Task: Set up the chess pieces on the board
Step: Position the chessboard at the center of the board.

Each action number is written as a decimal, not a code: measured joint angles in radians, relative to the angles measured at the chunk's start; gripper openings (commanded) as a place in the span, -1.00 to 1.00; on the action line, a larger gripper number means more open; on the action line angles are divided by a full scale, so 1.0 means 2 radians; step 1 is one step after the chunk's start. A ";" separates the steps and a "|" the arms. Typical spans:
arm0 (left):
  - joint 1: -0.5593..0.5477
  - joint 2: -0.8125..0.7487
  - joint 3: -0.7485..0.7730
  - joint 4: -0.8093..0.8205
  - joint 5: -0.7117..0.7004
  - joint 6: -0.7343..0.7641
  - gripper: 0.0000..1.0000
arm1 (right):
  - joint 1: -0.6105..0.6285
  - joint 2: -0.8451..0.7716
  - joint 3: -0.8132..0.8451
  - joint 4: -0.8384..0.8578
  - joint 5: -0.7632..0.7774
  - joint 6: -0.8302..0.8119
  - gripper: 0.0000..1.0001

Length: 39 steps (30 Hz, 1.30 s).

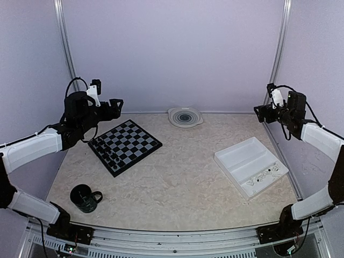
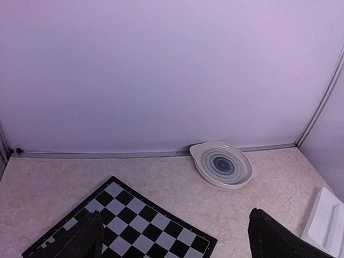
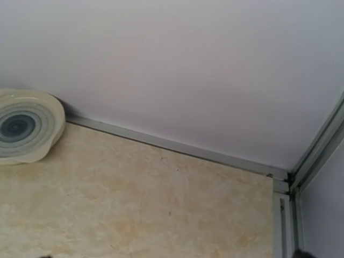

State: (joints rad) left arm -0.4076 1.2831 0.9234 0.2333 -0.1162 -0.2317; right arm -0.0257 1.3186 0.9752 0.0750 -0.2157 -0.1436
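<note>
The board (image 1: 129,144) lies turned at an angle on the left half of the table. A cluster of tiny black chess pieces (image 1: 107,153) stands along its near-left edge. My left gripper (image 1: 116,103) hovers high above the board's far-left corner. In the left wrist view the left gripper (image 2: 174,213) is open, its dark fingers (image 2: 86,239) wide apart over the board (image 2: 142,226) with nothing between them. My right gripper (image 1: 259,112) hangs high at the far right, open and empty, beyond the white tray (image 1: 236,156). Small dark specks (image 1: 264,173) sit in the tray's near compartments.
A striped round plate (image 1: 185,116) rests against the back wall, also seen as the plate (image 2: 222,164) and the plate (image 3: 21,127) in both wrist views. A dark mug (image 1: 84,198) stands near the front left. The tray's corner (image 2: 325,219) shows at right.
</note>
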 measured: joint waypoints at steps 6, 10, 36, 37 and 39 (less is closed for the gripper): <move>-0.039 0.064 0.035 -0.020 0.016 0.010 0.63 | -0.011 0.011 -0.014 0.027 -0.012 0.010 0.96; -0.062 0.122 0.092 -0.052 0.015 0.009 0.61 | -0.018 0.021 -0.015 0.030 -0.040 0.007 0.93; 0.134 0.459 0.428 -0.257 0.069 -0.144 0.98 | -0.024 0.023 -0.035 0.041 -0.200 -0.009 0.85; 0.135 0.469 0.437 -0.262 0.071 -0.145 0.98 | -0.024 0.026 -0.035 0.041 -0.201 -0.009 0.84; 0.138 0.487 0.457 -0.272 0.079 -0.147 0.98 | -0.024 0.031 -0.035 0.041 -0.205 -0.010 0.83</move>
State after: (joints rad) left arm -0.1326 2.2578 1.8366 -0.3115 0.0414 -0.5255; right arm -0.0746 1.3800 0.9043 0.1562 -0.6262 -0.1627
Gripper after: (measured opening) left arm 0.988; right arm 0.922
